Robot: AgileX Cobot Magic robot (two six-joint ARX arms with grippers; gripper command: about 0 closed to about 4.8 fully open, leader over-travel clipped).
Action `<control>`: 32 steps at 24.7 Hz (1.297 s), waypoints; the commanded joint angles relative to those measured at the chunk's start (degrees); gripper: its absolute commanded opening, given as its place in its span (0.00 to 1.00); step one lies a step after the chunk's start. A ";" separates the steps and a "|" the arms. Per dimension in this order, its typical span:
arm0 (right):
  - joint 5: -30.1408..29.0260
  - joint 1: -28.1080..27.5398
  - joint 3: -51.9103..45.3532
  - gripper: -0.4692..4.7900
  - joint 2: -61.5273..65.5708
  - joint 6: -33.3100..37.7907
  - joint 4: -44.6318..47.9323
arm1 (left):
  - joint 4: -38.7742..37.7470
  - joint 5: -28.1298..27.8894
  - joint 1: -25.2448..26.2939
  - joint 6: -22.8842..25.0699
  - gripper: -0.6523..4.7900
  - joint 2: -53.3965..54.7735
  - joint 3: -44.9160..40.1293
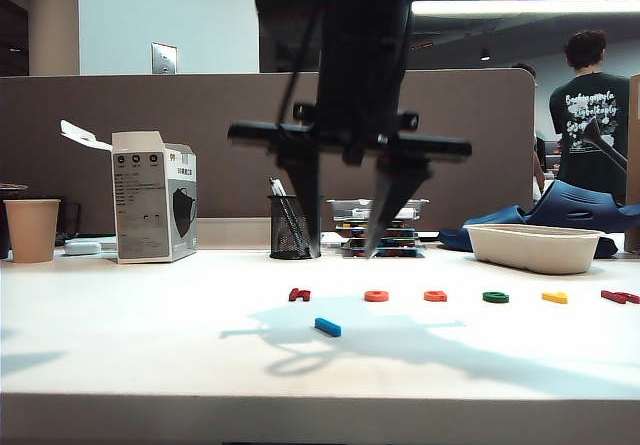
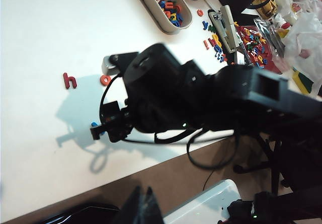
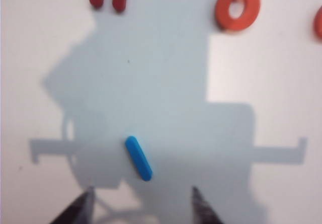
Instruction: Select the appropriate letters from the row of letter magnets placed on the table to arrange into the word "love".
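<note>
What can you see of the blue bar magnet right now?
The blue bar magnet is a short, flat, straight bar with rounded ends, plastic-looking and glossy. It lies flat on the white table, alone in front of the row of other letters, angled rather than square to that row. Nothing touches it. The right gripper hangs open above it, fingertips apart and clear of it, and it lies in that gripper's shadow. The left gripper is closed.

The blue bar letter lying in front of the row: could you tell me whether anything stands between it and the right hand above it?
Nothing visible does. The blue bar letter lies alone on the bare white table, and the right hand hangs open above it with only air between.
</note>
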 commanded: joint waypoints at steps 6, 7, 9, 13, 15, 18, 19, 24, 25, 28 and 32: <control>0.04 -8.13 2.25 0.53 -0.37 -9.97 9.25 | -0.13 0.28 0.02 0.28 0.11 -0.15 0.22; -0.42 -9.84 2.25 0.53 0.04 -10.03 9.44 | -0.35 0.28 0.02 0.28 0.11 -0.15 0.22; -1.42 -11.30 2.32 0.53 1.05 -11.21 9.44 | -0.68 0.28 0.02 0.28 0.11 -0.15 0.22; -1.46 -11.45 2.45 0.52 3.34 -11.43 9.66 | -0.90 0.26 0.02 0.28 0.11 -0.15 0.22; -1.51 -11.43 2.60 0.52 4.74 -11.43 9.88 | -0.90 0.26 0.02 0.28 0.11 -0.15 0.22; -1.75 -11.47 2.60 0.52 7.85 -11.41 10.29 | -0.90 0.24 0.02 0.28 0.11 -0.15 0.22; -1.70 -11.47 2.62 0.52 8.20 -11.41 10.32 | -0.92 0.22 0.02 0.31 0.11 -0.15 0.22; -2.03 -11.50 2.67 0.47 10.14 -11.43 12.33 | -0.92 0.07 0.02 0.31 0.11 -0.13 0.20; -2.14 -11.50 2.67 0.47 10.34 -11.43 12.46 | -0.94 0.04 0.02 0.31 0.11 -0.13 0.20; -2.14 -11.50 2.67 0.47 10.73 -11.43 12.66 | -0.92 0.07 0.02 0.31 0.11 -0.11 0.20; -2.12 -11.50 2.67 0.47 11.04 -11.43 11.47 | -0.94 0.07 0.02 0.31 0.11 -0.13 0.20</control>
